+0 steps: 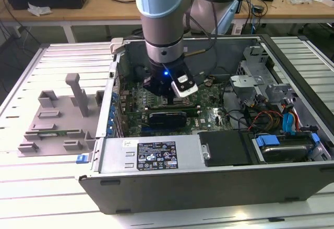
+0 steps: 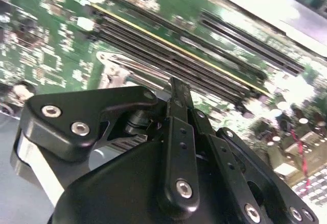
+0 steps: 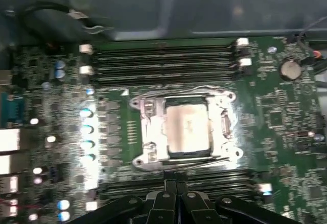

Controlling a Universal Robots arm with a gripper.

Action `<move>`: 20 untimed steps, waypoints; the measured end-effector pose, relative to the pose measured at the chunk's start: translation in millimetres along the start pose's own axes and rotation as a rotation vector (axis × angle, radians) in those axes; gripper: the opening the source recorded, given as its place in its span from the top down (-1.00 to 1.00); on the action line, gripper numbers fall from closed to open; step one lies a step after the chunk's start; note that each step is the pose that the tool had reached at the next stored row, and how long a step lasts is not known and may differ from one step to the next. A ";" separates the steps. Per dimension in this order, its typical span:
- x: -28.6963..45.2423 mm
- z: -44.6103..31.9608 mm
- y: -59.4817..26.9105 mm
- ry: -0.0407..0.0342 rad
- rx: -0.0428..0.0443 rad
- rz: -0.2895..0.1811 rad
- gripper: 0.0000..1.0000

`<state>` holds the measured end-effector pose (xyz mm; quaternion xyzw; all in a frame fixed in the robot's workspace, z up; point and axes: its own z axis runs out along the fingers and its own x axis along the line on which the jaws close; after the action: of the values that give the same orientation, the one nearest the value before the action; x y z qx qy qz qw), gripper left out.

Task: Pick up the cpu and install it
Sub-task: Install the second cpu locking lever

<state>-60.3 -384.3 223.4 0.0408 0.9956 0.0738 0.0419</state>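
Lying on the slatted white table [image 1: 62, 197] at the exterior view's left: a grey plastic fixture [image 1: 60, 124] with upright blocks, well apart from the arm. Just beside it, sitting open-topped, a computer case [image 1: 209, 179] with the green motherboard [image 1: 209, 117] showing inside. Reaching down into the case near its middle, the robot arm [image 1: 163, 25], a blue light glowing at its wrist. Hovering close above the motherboard, the gripper [image 3: 176, 196], its black fingers [image 2: 179, 112] pressed together at the tips and gripping nothing. Resting in the metal-rimmed socket frame [image 3: 145, 132] in the first wrist view, the cpu [image 3: 188, 128], pale silvery top facing up, apart from the fingertips. Running on both sides of the socket, long dark memory slots [image 3: 163, 63]. Filling the case toward the exterior view's right: a black drive cover [image 1: 227, 148], a metal drive cage [image 1: 250, 77], and bundled orange and blue cables [image 1: 287, 119].
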 end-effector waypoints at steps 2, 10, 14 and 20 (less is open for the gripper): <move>-6.7 1.2 4.0 -0.0002 0.0016 0.000 0.79; -15.1 5.6 29.3 -0.0005 0.0057 0.000 0.79; -14.9 2.5 37.8 -0.0005 0.0058 -0.001 0.79; -14.9 0.8 38.3 -0.0005 0.0061 -0.001 0.79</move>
<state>-42.6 -347.7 229.5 0.0407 0.9958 0.0708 0.0420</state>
